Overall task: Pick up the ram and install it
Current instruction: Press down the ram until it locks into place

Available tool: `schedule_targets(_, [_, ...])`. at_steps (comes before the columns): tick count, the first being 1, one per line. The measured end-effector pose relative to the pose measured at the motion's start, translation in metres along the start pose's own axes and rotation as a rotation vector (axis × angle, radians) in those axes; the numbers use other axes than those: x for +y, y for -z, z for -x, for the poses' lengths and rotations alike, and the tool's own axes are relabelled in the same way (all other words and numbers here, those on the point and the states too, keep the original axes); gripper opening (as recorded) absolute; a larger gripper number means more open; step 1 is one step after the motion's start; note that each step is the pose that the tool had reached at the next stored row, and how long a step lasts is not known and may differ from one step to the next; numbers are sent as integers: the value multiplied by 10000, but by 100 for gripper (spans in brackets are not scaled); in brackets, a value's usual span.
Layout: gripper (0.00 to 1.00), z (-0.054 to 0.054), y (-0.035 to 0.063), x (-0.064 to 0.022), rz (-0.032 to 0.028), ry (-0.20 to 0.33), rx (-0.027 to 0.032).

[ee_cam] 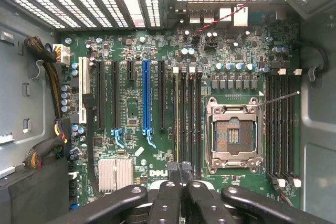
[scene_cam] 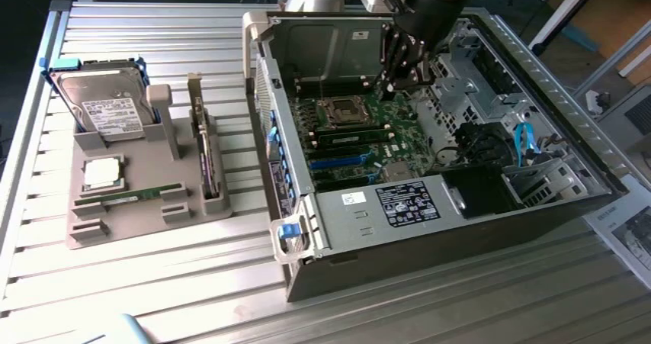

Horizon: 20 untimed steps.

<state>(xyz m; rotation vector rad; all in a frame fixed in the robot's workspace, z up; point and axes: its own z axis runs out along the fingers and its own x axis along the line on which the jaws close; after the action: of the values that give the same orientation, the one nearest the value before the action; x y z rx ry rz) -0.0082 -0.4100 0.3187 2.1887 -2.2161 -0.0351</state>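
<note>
Fingers (ee_cam: 167,195) shut over motherboard (ee_cam: 157,77); anything held hard to see

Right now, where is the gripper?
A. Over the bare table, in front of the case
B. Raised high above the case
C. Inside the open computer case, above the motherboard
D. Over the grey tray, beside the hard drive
C: the gripper reaches down into the computer case just above the motherboard, well away from the tray, where a green memory stick lies.
</note>
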Motion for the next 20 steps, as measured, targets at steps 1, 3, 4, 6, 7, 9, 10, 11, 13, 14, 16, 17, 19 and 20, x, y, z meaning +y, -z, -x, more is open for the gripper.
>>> schedule_targets(1, [11,0,0,0,0,0,1])
schedule_targets(3, [11,0,0,0,0,0,1])
schedule_targets(4, [11,0,0,0,0,0,0])
schedule_targets(6, [11,0,0,-1,0,0,0])
schedule_targets(7, [11,0,0,-4,0,0,1])
schedule_targets(9, [11,0,1,-16,0,0,2])
schedule_targets(10, [11,0,1,-26,0,0,3])
schedule_targets(11, [11,0,2,-37,0,0,3])
schedule_targets(13, [11,1,2,-70,0,0,2])
schedule_targets(14, [11,1,3,-86,0,-1,2])
schedule_targets(16, [11,2,4,-116,0,0,2])
schedule_targets(17, [11,2,5,-128,1,-1,3])
schedule_targets(19, [11,2,6,-163,0,1,2])
schedule_targets(20, [11,2,7,-182,0,0,3])
